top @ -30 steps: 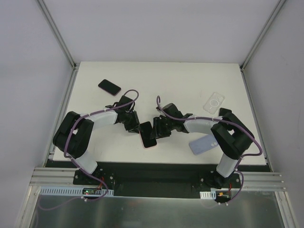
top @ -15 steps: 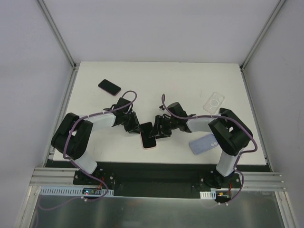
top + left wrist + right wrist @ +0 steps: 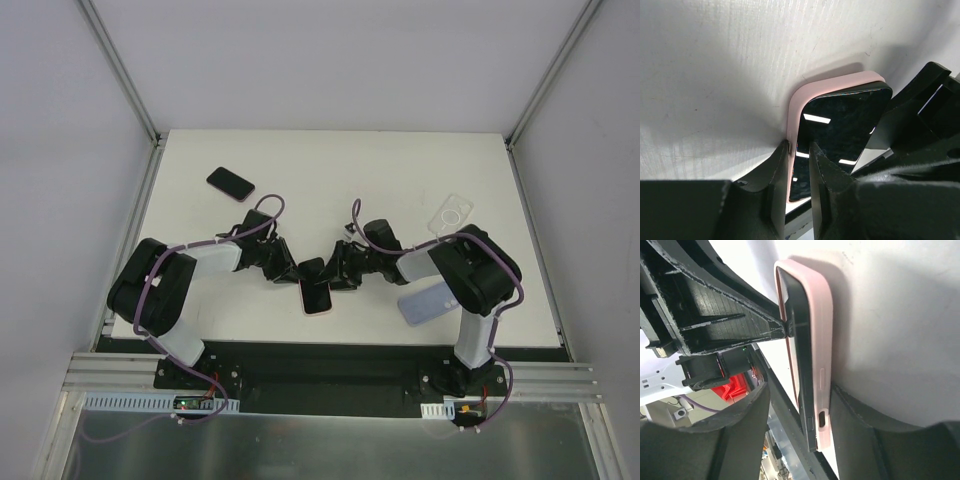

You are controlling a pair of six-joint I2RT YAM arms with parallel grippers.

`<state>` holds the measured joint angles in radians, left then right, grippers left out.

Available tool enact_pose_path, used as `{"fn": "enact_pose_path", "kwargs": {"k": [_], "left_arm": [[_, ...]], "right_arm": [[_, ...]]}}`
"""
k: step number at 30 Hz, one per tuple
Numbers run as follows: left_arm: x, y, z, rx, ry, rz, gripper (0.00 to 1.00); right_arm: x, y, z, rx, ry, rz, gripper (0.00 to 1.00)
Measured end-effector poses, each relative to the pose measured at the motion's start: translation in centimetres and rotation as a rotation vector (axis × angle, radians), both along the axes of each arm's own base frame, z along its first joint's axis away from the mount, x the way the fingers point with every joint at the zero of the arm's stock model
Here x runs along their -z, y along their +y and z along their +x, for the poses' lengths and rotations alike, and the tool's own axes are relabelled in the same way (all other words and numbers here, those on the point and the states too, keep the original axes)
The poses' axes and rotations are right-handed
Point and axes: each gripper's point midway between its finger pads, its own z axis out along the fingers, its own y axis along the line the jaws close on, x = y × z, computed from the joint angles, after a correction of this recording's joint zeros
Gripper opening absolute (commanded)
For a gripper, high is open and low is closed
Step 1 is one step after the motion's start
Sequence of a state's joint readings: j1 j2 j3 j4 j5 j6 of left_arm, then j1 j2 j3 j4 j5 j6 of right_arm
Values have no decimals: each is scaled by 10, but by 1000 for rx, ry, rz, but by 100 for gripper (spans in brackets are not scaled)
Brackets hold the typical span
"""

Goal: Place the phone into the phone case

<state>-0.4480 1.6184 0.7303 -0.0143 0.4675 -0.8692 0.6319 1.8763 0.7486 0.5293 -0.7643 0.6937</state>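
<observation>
On the white bench [image 3: 330, 165], toward the far left corner, lies a black phone [image 3: 231, 183], well apart from both arms. To the right of it the left arm reaches to the middle of the bench. The left fingers [image 3: 777, 167] are narrow and hold one long side of the pink case [image 3: 799, 100]. One finger is on the outside of the pink rim, the other presses on the glass of the phone [image 3: 840, 132] that sits in this case. The phone with its case is near the middle of the bench, a little closer to the near edge, between the two arms. In the right wrist view its black body stands out from the pink rim along one long side. The right fingers [image 3: 742, 425] stand half open around a long side of the phone. One finger is close to the back of the case and the other is clearly apart from the screen, so they do not clamp it. Further right, a clear case [image 3: 449, 214] lies near the right edge. A pale blue case [image 3: 428, 303] lies toward the near right corner, partly hidden by the right arm.
</observation>
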Motion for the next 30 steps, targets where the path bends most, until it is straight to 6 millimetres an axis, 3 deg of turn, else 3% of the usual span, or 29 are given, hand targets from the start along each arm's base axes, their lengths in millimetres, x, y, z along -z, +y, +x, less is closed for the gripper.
{"fn": "enact_pose_path", "kwargs": {"k": [8,12,17,21,22,24,25,28,30], "left_arm": [[-1,-3,-6,4,24,-33,2],[-1,-4,-7,4,30,-39,2],[-1,-3,-7,1,33,-40,2],[0,-3,-7,-1,34,-42,2],[0,-3,-7,-2,35,-42,3],[0,-3,-7,-2,34,-43,5],[0,-3,-7,-2,34,-44,7],[-1,-3,-8,2,26,-43,27],[-2,-1,-12,19,20,-43,47]], "right_arm": [[7,-6,1,28,7,14,27],[6,-6,0,19,-9,27,6],[6,-6,-1,11,-19,34,2],[7,-7,-1,8,-26,32,18],[7,-7,-1,8,-26,31,18],[7,-8,0,12,-25,28,6],[7,-8,0,12,-24,27,3],[7,-8,0,12,-22,27,2],[6,-8,0,11,-25,30,1]]}}
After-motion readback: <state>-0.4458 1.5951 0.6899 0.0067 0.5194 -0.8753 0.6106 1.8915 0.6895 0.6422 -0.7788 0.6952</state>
